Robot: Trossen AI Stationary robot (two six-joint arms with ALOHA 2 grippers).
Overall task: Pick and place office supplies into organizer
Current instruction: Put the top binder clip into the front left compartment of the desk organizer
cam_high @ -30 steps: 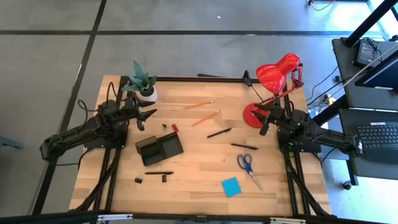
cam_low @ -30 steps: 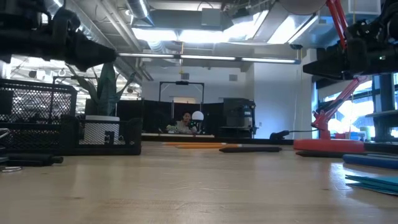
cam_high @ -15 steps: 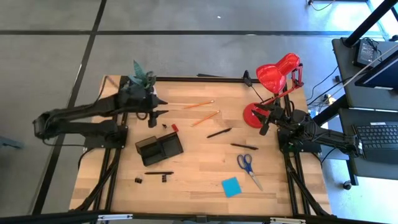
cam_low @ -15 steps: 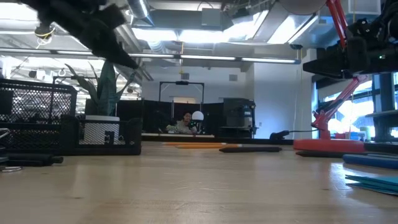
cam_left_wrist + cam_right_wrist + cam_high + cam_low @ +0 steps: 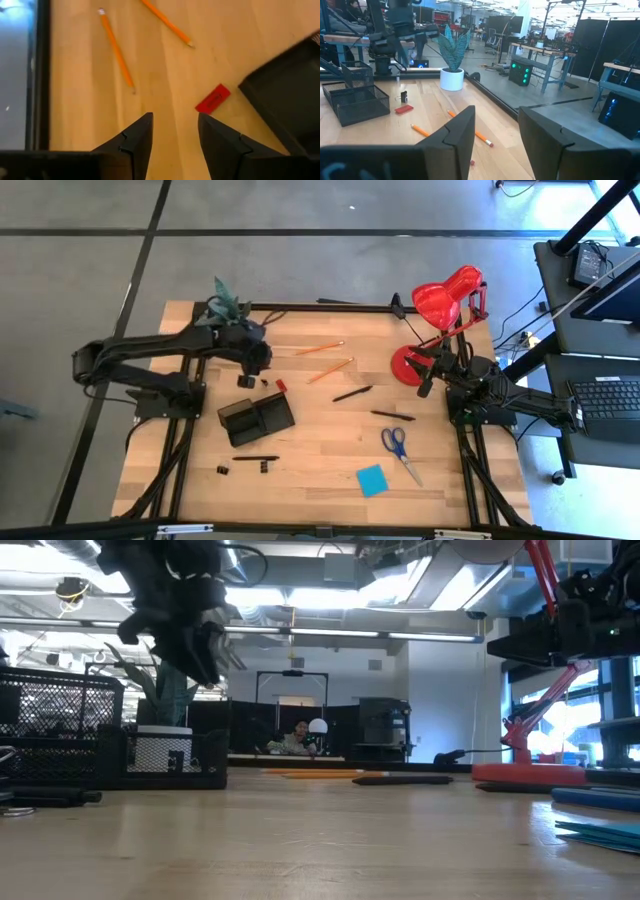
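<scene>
The left pincer (image 5: 174, 137) hangs open and empty above the desk (image 5: 320, 460), pointing down. The tiny red piece (image 5: 212, 98) lies just ahead of its fingertips, slightly off-centre toward the organizer (image 5: 256, 419), long axis diagonal to the finger gap. The right pincer (image 5: 496, 135) waits open and empty beside the red lamp (image 5: 440, 305), well apart.

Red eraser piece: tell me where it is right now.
In the high view the red piece lies on the table's left half, just off the organizer's far corner. The left gripper, open and empty, hovers close by, and two orange pencils lie farther right.
</scene>
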